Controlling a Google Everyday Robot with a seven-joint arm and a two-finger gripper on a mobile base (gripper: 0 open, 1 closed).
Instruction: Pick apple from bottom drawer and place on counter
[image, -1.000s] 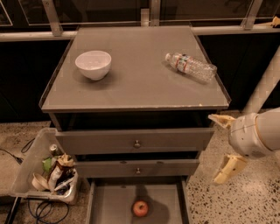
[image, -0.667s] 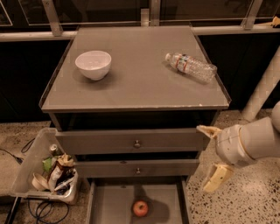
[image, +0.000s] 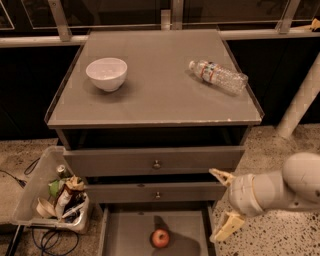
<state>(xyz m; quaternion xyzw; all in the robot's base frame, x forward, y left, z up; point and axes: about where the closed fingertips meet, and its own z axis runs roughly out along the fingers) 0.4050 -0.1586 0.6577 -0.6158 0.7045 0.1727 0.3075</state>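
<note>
Jaws spread wide, holding nothing, the cream two-finger gripper (image: 225, 202) hangs at lower right, just beside the open shallow grey bottom drawer (image: 125, 234). The small red apple (image: 160, 238) lies inside it. At lower left, a clear plastic bin (image: 31, 191) holds rubbish.

Gripper (image: 223, 203) moved left and down, now at bottom drawer's (image: 126, 233) right edge, apparently nearer apple (image: 160, 238)

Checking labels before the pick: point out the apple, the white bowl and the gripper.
apple (image: 160, 238), camera view, centre of its red skin.
white bowl (image: 106, 70), camera view, inner wall.
gripper (image: 213, 206), camera view, midway between open fingertips, beside bottom drawer (image: 125, 232).
</note>
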